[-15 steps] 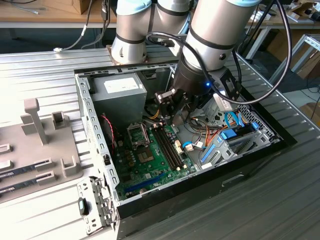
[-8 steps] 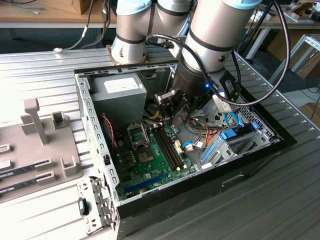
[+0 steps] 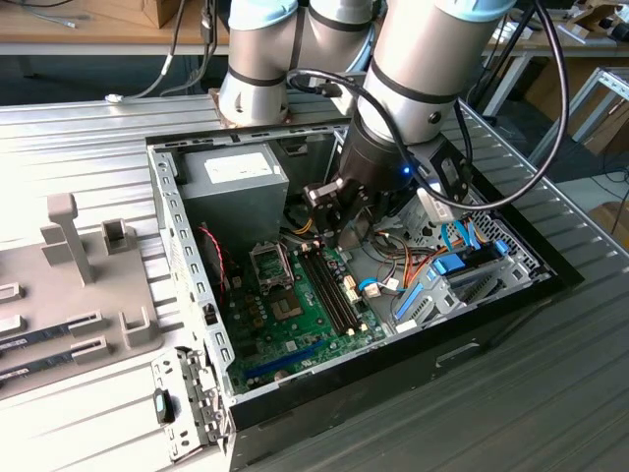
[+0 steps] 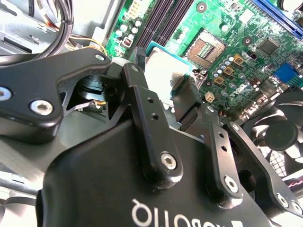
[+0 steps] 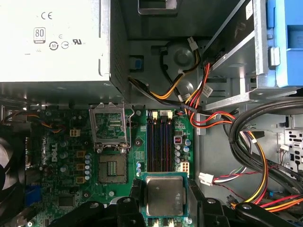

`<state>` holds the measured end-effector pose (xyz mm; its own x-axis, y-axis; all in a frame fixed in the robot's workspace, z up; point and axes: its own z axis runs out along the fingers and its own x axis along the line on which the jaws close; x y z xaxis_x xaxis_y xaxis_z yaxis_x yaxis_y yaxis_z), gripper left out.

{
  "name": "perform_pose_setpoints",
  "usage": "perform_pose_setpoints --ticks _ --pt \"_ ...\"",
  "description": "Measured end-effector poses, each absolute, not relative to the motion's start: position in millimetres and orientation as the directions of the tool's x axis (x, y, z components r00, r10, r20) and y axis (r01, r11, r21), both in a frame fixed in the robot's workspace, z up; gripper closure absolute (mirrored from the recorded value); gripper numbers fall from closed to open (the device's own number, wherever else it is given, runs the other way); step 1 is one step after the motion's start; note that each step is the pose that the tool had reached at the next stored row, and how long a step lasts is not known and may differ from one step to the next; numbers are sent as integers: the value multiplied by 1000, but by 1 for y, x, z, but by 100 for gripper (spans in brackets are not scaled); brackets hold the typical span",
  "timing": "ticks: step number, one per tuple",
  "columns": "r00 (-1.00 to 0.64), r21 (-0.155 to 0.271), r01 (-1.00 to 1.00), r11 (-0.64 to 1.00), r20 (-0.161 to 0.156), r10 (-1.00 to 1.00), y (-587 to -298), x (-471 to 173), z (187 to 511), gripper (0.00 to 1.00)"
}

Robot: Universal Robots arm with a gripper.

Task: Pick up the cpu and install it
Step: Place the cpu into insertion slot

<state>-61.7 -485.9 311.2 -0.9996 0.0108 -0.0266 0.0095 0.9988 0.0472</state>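
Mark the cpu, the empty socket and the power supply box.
cpu (image 5: 164, 195): first wrist view, middle of its metal top.
empty socket (image 5: 112, 169): first wrist view, its contact field.
power supply box (image 3: 231, 175): exterior view, its top face.

cpu (image 5: 164, 194) in tool (image 5: 164, 196), over memory slots (image 5: 158, 137), beside socket (image 5: 112, 169)

Second wrist view: the cpu (image 4: 161, 71) appears as a pale, washed-out patch between 2 fingers (image 4: 142, 94), which cover its near edge and 2 corners. First wrist view: the gripper (image 5: 164, 196) body and the power supply (image 5: 52, 42) are cut off by the frame's edges. Exterior view: the arm (image 3: 432, 69) is cut off by the upper edge; pins in the socket (image 3: 270, 264) are too small to tell.
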Motion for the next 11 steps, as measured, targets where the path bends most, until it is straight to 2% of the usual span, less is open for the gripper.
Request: perform_pose_setpoints --ticks 11 --pt "-1000 47 10 999 -27 11 -486 -62 309 53"
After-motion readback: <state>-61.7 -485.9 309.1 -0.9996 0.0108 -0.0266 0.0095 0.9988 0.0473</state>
